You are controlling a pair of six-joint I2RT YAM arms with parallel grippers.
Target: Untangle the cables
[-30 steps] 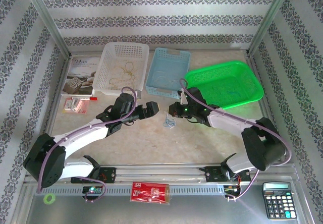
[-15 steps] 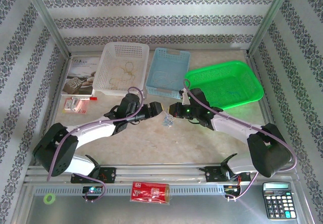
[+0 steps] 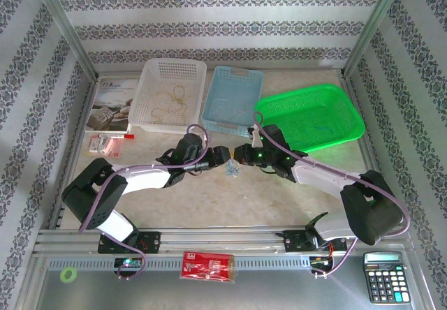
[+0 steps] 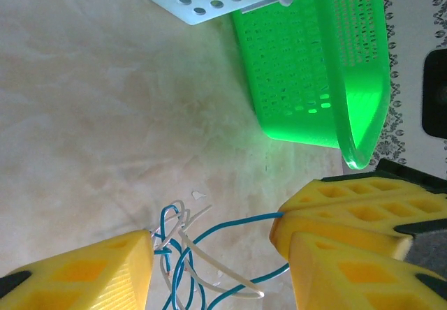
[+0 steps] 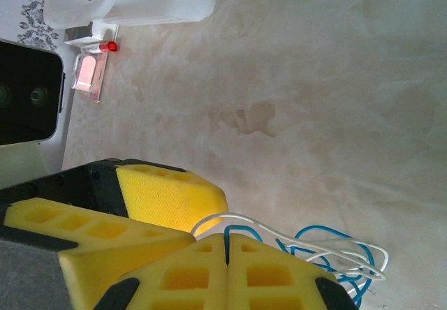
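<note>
The cables (image 3: 232,171) are a small tangle of thin blue and white cords on the table's middle. My right gripper (image 3: 238,153) hangs just above them, shut on a blue cord whose loop enters the seam between its yellow pads (image 5: 227,244). More blue and white loops (image 5: 328,254) trail off to the right of that grip. My left gripper (image 3: 222,154) faces it from the left. It is open, and its jaws (image 4: 220,275) straddle the tangle (image 4: 185,254), the left pad (image 4: 84,275) touching the cords. The right gripper's fingers (image 4: 328,205) pinch the blue cord beside it.
Three baskets stand at the back: white (image 3: 171,90) with yellow cords inside, light blue (image 3: 234,97), and green (image 3: 311,114). A booklet (image 3: 112,104) and a small pink pack (image 3: 105,144) lie at the left. A calculator (image 3: 383,276) and a red packet (image 3: 208,266) sit on the near rail.
My left arm has reached right until its gripper meets the right one over the tangle, and its jaws have narrowed. The right gripper stays shut on the blue cord, barely moved.
</note>
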